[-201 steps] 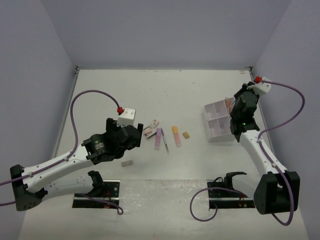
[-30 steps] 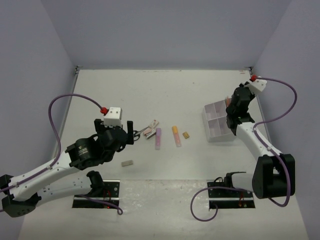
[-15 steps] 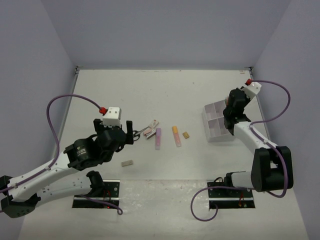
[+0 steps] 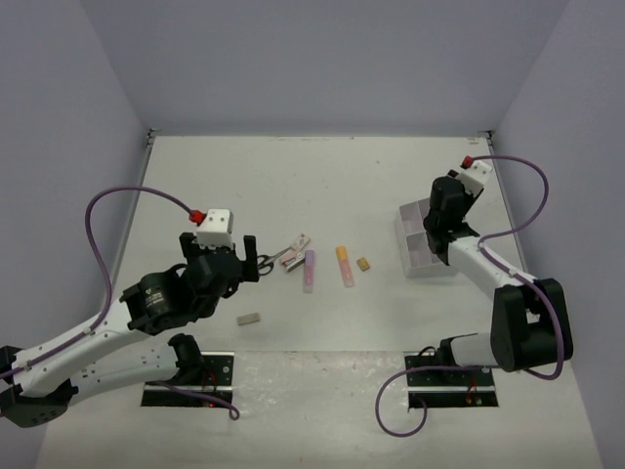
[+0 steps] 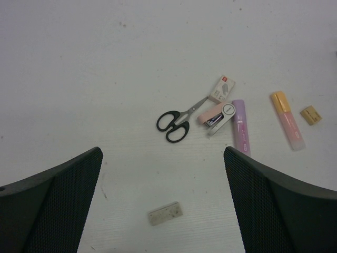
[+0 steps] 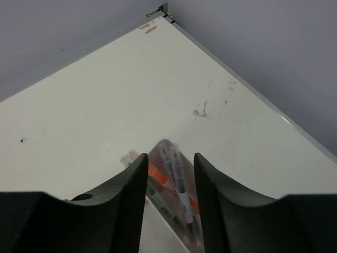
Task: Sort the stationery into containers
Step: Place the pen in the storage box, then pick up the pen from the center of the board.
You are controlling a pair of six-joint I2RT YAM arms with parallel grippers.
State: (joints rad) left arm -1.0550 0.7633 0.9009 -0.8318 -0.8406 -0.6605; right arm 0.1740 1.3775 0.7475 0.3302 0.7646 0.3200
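Note:
Loose stationery lies mid-table: black-handled scissors (image 4: 269, 260) (image 5: 174, 124), a purple marker (image 4: 310, 270) (image 5: 240, 132), an orange marker (image 4: 344, 265) (image 5: 287, 120), a tan eraser (image 4: 363, 264) (image 5: 311, 114) and a grey eraser (image 4: 248, 319) (image 5: 165, 213). My left gripper (image 4: 250, 260) (image 5: 162, 153) is open and empty, above the table near the scissors, with the grey eraser between its fingers in the wrist view. The white divided tray (image 4: 430, 269) stands at the right. My right gripper (image 4: 437, 223) (image 6: 168, 155) hovers over the tray's far side, jaws apart, over loose pens in a compartment.
A pink stapler (image 4: 293, 262) (image 5: 216, 115) and a small white box (image 4: 301, 241) (image 5: 222, 88) lie beside the scissors. The clear ends of an orange and a green pen show beside my right gripper's left finger. Grey walls enclose the table; its far right corner (image 6: 164, 9) is close behind the tray.
The left arm has drifted slightly left and back, still open. The right wrist has swung left and turned over the tray's far side.

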